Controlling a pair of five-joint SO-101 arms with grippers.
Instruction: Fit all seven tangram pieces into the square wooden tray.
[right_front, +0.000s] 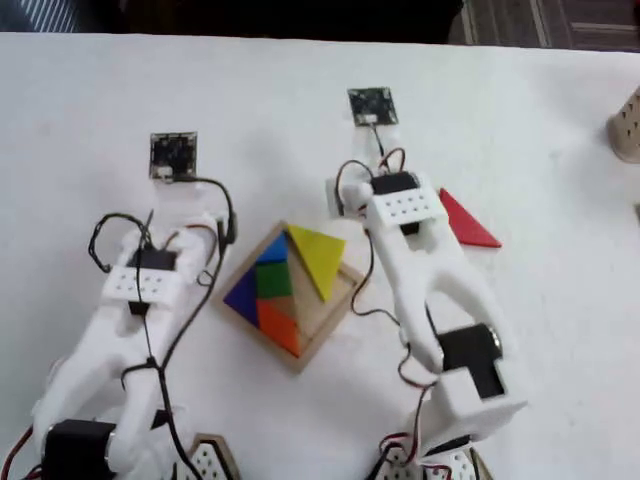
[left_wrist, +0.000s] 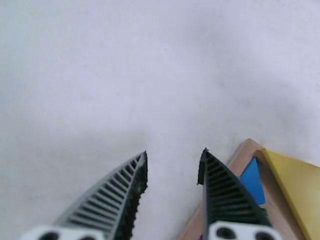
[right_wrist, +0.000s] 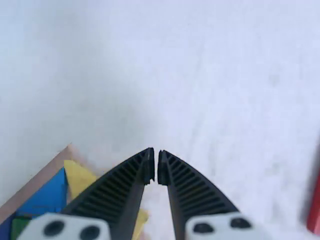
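Note:
The square wooden tray (right_front: 300, 362) sits cornerwise between my two arms. Blue (right_front: 272, 250), green (right_front: 274, 281), orange (right_front: 281, 322) and dark blue (right_front: 242, 293) pieces lie in it. A yellow triangle (right_front: 318, 258) rests over the far right rim, one corner past the edge. A red triangle (right_front: 466, 222) lies on the table right of the right arm (right_front: 420, 260). My left gripper (left_wrist: 174, 152) is open over bare table, beside the tray's corner (left_wrist: 242, 152). My right gripper (right_wrist: 155, 152) is shut and holds nothing, with the yellow triangle (right_wrist: 80, 177) to one side and the red triangle (right_wrist: 315, 210) to the other.
A pale wooden pegged object (right_front: 627, 125) stands at the right edge of the table. Black and red cables (right_front: 215, 215) loop around both arms near the tray. The table's far edge (right_front: 250, 36) meets a dark floor.

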